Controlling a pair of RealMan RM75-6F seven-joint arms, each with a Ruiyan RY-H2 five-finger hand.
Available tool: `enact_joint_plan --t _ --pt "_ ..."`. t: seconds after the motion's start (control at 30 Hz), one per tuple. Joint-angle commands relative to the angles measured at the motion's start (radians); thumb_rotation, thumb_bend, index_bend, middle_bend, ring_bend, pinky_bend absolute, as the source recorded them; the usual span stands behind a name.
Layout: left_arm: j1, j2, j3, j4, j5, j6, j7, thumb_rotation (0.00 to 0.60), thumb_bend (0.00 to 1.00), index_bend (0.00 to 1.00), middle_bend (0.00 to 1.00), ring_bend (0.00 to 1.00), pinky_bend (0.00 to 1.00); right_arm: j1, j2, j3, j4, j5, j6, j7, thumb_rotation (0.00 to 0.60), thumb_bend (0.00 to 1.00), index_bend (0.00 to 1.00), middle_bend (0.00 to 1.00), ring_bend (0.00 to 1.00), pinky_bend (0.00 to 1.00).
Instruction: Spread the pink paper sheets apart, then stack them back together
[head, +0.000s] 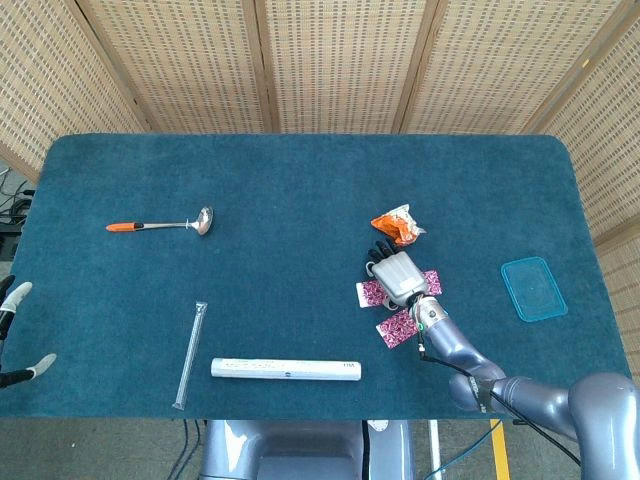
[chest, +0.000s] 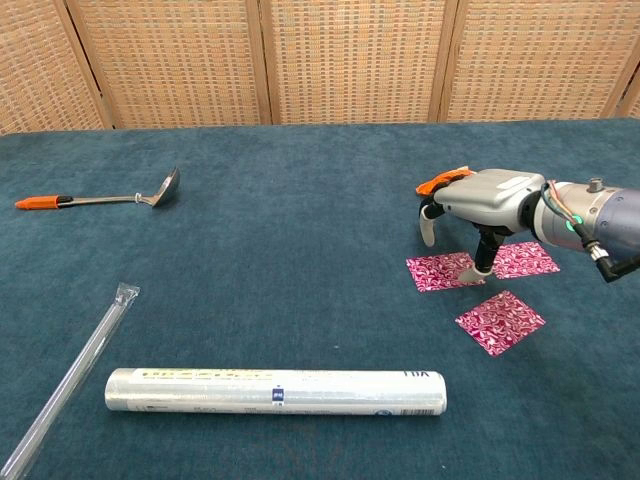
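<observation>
Three pink paper sheets (chest: 500, 321) were found spread apart on the worktop (chest: 300, 290), restacking judged outstanding; the right robot hand (chest: 480, 200) was observed above them, fingers apart, holding nothing.

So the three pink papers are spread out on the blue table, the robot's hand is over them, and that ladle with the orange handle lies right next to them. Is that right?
Not quite. The ladle lies far off on the other side of the table, as the head view shows. The thing beside the three pink papers is an orange snack packet. The right hand is indeed over them.
</observation>
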Motion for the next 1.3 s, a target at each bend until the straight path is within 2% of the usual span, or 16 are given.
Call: enact_joint_plan --t 0.03,0.77,1.3 --pt "-0.001 -0.002 -0.001 0.002 0.002 -0.001 -0.002 0.572 0.0 0.09 0.0 0.0 0.0 -0.004 0.004 -0.002 -0.008 0.01 0.004 -0.01 0.6 0.25 0.35 0.16 0.0 0.0" --pt "0.0 -0.004 0.0 -0.002 0.0 0.0 0.007 0.571 0.0 0.09 0.0 0.0 0.0 -0.009 -0.004 -0.007 0.021 0.002 -0.01 -0.003 0.6 0.25 0.35 0.16 0.0 0.0" --pt "-0.004 -0.005 -0.001 0.006 0.002 -0.006 -0.002 0.573 0.0 0.09 0.0 0.0 0.0 -0.024 0.007 -0.013 -0.008 0.024 0.006 -0.032 0.6 0.25 0.35 0.16 0.0 0.0"
